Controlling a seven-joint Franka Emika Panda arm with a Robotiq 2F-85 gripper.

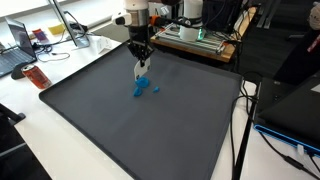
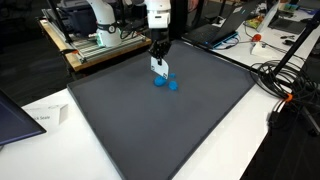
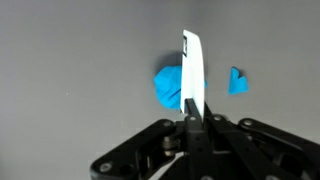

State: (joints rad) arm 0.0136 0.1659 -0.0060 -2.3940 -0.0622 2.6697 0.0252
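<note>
Robot claw [image 3: 190, 110] pinching a white strip [image 3: 193, 62] between closed fingers, strip sticking straight out past the fingertips, blue lump [image 3: 167, 86] just under its far end, small blue piece [image 3: 238, 81] near, dark mat [image 1: 120, 130] below

Bright, even room light comes from overhead. The dark mat [image 1: 150, 130] carries a dull sheen and hardly any shadow. In the wrist view the gripper [image 3: 191, 112] is blurred and the white strip [image 3: 192, 62] is washed out.

The strip [image 3: 192, 68] is white with a black mark, the lump [image 3: 167, 86] and chip [image 3: 239, 80] bright blue, the mat [image 1: 120, 125] dark grey
</note>
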